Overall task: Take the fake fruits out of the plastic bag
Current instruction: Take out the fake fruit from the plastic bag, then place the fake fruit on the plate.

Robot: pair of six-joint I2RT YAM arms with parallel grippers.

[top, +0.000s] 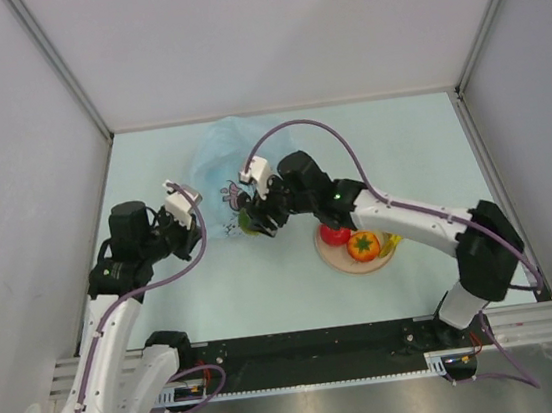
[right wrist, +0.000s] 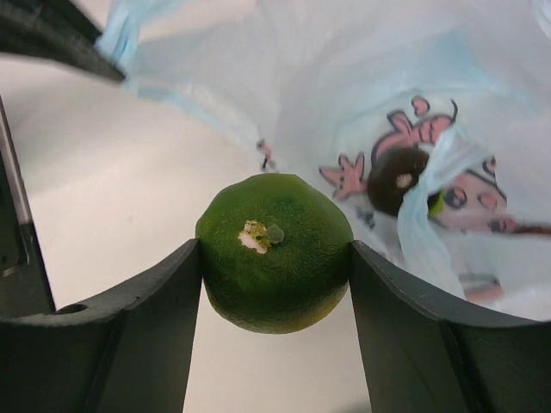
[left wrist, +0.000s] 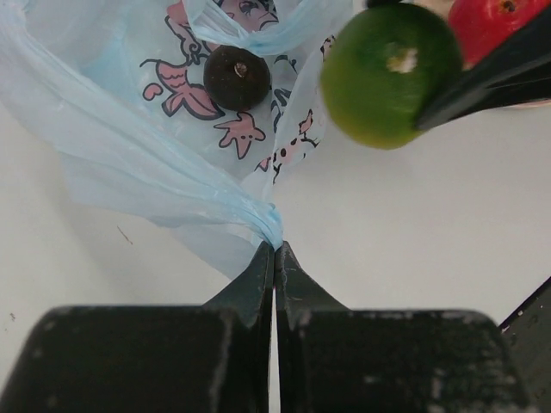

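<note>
Green fruit (right wrist: 275, 254), round, dimpled; plastic bag (right wrist: 344, 77) crinkled

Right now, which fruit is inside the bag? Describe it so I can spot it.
Find the blue plastic bag on the table. Inside it, against the pink cartoon prints, lies a small dark round fruit. Unlike the green fruit in the right gripper, it is almost black.
</note>
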